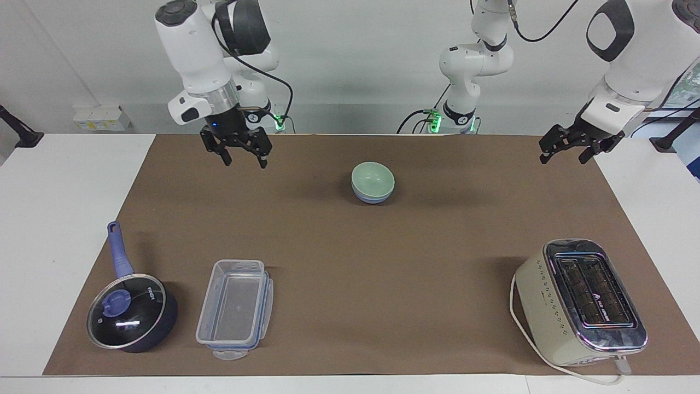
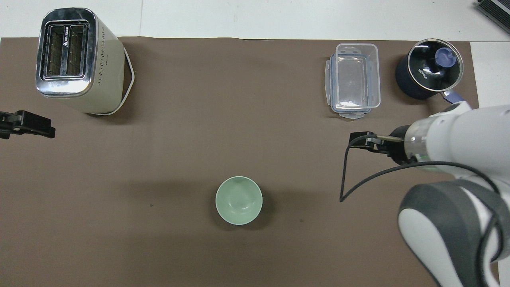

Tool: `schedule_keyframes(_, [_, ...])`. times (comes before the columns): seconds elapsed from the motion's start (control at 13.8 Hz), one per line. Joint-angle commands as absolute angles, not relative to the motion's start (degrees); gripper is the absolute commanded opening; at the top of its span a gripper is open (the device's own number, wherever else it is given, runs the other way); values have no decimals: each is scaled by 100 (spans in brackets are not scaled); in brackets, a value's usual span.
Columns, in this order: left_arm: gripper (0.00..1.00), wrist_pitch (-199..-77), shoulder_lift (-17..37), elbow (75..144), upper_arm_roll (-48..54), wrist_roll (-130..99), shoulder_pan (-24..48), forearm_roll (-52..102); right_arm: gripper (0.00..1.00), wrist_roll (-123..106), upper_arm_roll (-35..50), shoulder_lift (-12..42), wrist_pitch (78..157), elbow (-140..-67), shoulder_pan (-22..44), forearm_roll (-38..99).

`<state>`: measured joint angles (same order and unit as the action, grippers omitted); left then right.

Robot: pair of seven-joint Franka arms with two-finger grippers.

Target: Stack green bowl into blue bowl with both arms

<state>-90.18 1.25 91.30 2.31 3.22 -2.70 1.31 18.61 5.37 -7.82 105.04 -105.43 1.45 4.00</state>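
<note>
White worktop [image 1: 65,180] against a white wall, its middle covered by a brown mat [image 1: 350,257].

Item: green bowl [image 1: 372,178], pale mint, nested upright in the blue bowl [image 1: 373,198], of which only a periwinkle band shows below the green rim in the facing view. The stack stands mid-mat, toward the robots' side, touched by neither gripper. The green bowl is empty.

Item: dark blue saucepan [image 1: 133,312] with glass lid, blue knob and blue handle; white lettering on the lid reads "KONKA" in the overhead view. It stands at the right arm's end, farther from the robots than the bowls.

Item: clear plastic food box [image 1: 235,308], no lid on it, clear clips, empty, just beside the saucepan.

Item: cream two-slot toaster [image 1: 579,301] with chrome top, at the left arm's end; a triangular mark and small lettering between the slots, not legible. A white cord loops round its base.

Item: right gripper [image 1: 236,155], fingers spread wide, holding nothing, raised over bare mat toward the right arm's end, well apart from the bowls.

Item: left gripper [image 1: 563,151], jaws wide, empty, waiting above the mat's edge at the left arm's end.
</note>
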Motion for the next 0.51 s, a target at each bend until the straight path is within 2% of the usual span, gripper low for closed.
schedule_keyframes(0.0, [100,-8965,97,9149,246,255,-281,0,100,1731,615,-510,9793,-9626,9,97])
schedule_keyframes(0.29, [100,-8965,97,9149,246,255,-281,0,100,1688,615,-37,8747,-8344,-272,-26])
schedule_keyframes(0.44, [100,-8965,97,9149,246,264,-281,0,100,1347,633,122,8500,-7991,-264,-385])
